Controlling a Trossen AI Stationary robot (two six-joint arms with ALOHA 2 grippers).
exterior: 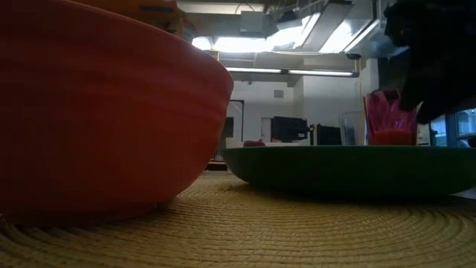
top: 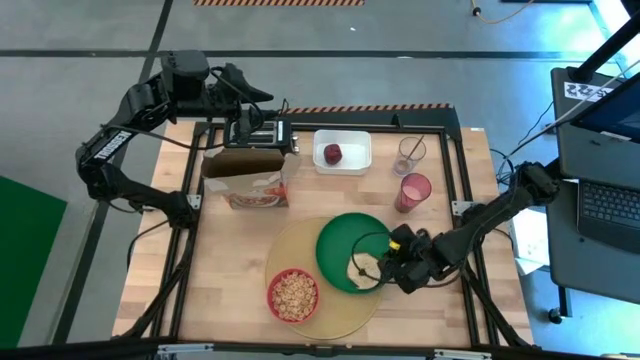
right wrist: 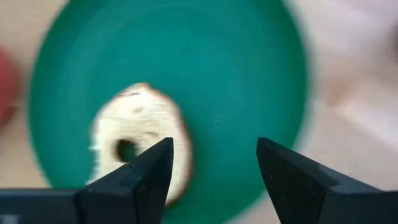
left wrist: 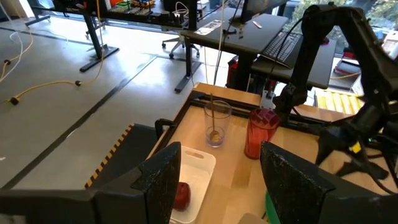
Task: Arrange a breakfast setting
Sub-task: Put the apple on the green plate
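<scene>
Quick count: 1 tan mat (top: 335, 300), 1 green plate (top: 340, 245) on it, 1 red bowl (top: 293, 295) w/ cereal (top: 293, 293) also on the mat, near the front edge. 1 bagel (right wrist: 142, 134) lying flat in the plate, on the side nearest the right gripper. 1 apple (top: 332, 153), sitting in the white tray (top: 355, 162) at the back of the table. 1 pink cup (top: 413, 191) standing off the mat btw the plate and a clear glass (top: 409, 153). Also 1 cereal box (top: 247, 178) upright, just in front of the black toaster (top: 258, 132).

Right gripper (top: 383, 262) is over the plate's rim, fingers spread wide apart, nothing btw them. In its wrist cam the bagel sits past the finger tips and isn't clamped; can't tell if a finger touches it.

Left gripper (left wrist: 214, 180) is up at the back by the toaster, fingers also apart and empty, facing the tray, glass and cup.
</scene>
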